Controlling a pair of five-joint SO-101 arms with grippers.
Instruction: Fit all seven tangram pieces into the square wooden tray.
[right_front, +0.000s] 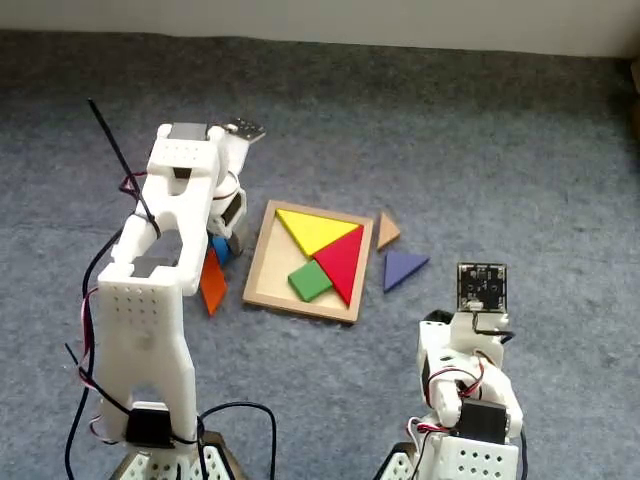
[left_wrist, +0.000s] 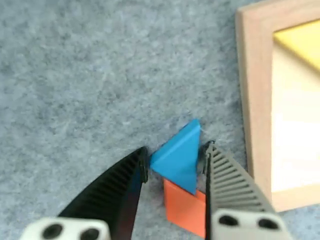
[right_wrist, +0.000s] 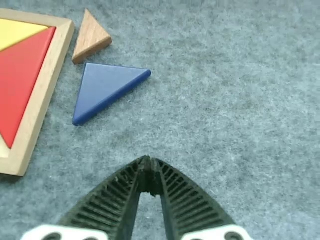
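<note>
Grey carpet (right_front: 500, 120): L gripper (left_wrist: 176, 155) fingers clamp light-blue triangle (left_wrist: 180, 150), lower ctr of wrist view, beside wooden tray (left_wrist: 252, 100); R gripper (right_wrist: 150, 165) fingers closed, empty.

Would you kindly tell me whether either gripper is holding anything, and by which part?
The left gripper pinches the small blue triangle between one corner and the opposite edge. The right gripper is shut on nothing.

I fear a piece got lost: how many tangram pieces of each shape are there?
Triangles: 5 (yellow, red, light blue, tan, dark blue)
Squares: 1 (green)
Parallelograms: 1 (orange)
Total: 7
</note>
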